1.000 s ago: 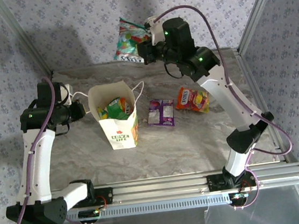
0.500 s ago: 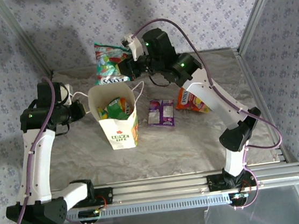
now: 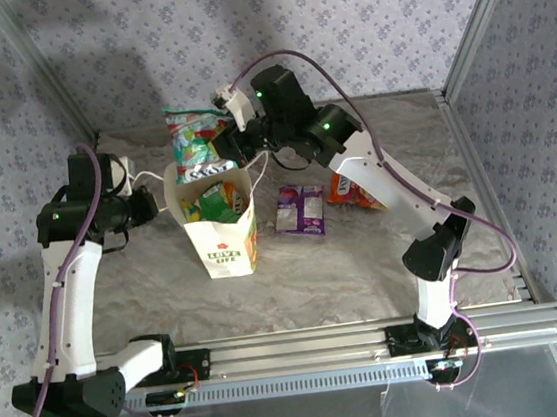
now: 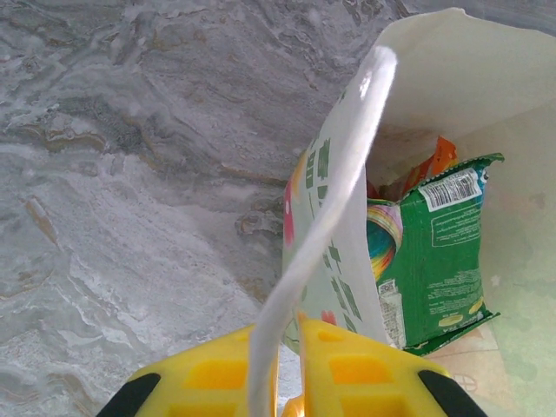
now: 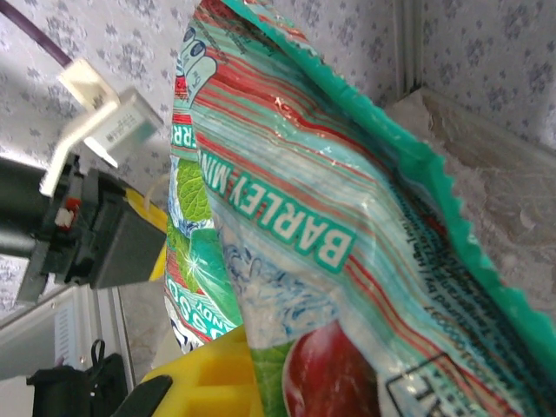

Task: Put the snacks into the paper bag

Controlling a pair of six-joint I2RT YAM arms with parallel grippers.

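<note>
Right gripper (image 3: 238, 145) was clamped shut on one edge of the teal-green packet (image 3: 194, 143), holding it in the air above the back rim of the paper bag (image 3: 224, 243). The packet stuck out to the left of the fingers, and its lower edge hung just over the bag's open mouth, not yet inside. In the right wrist view the glossy foil (image 5: 330, 200) rose up from between the yellow fingers (image 5: 204, 378), with "BARLEY MINT" printed on it.

On the other side, the left gripper (image 4: 278, 365) was closed on the white cord handle (image 4: 334, 187), pinching it between its yellow pads beside the bag's left wall. The bag stood upright on the table (image 3: 346, 266). A bright green packet (image 4: 434, 252) stood inside it, with an orange one (image 4: 432, 165) tucked behind.

To the right of the bag, a purple packet (image 3: 300, 209) lay flat on the table. Further right lay an orange packet (image 3: 349, 188), partly hidden by the right arm.
</note>
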